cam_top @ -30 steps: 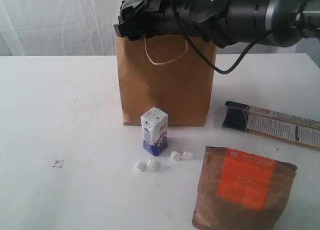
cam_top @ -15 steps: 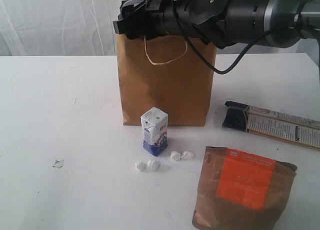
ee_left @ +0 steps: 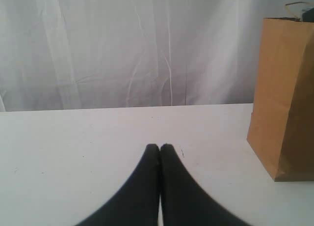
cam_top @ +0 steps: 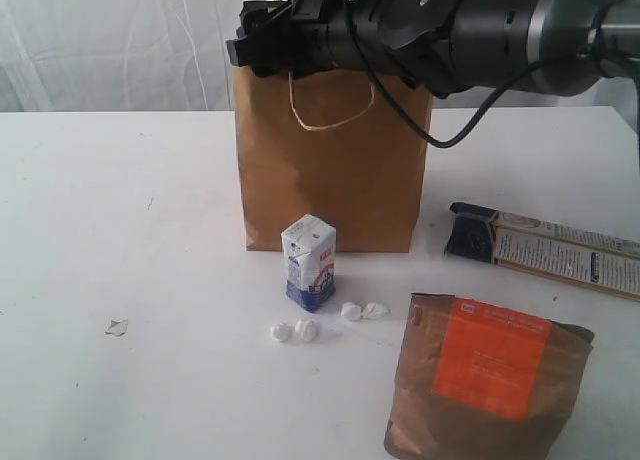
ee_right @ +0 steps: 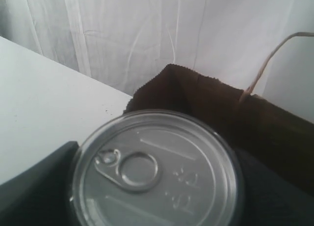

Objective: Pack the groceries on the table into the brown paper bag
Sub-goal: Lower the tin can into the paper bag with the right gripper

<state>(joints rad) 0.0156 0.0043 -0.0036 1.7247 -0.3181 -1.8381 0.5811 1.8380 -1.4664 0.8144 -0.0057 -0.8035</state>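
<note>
Right wrist view: our right gripper (ee_right: 154, 199) clamps the dark silver-topped can (ee_right: 154, 167) over the brown paper bag (ee_right: 208, 98). Our left gripper (ee_left: 160, 148) is pressed together.

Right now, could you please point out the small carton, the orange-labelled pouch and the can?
small carton (cam_top: 309, 263), exterior view, front face.
orange-labelled pouch (cam_top: 490, 358), exterior view, orange label.
can (ee_right: 157, 173), right wrist view, silver lid.

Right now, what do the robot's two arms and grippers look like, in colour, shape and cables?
The right arm is a thick tube of black and dark grey segments with a silver metal ring; a thin black cable loops under it. The right gripper is blocky and black. The left gripper has two smooth black fingers tapering to rounded tips.
</note>
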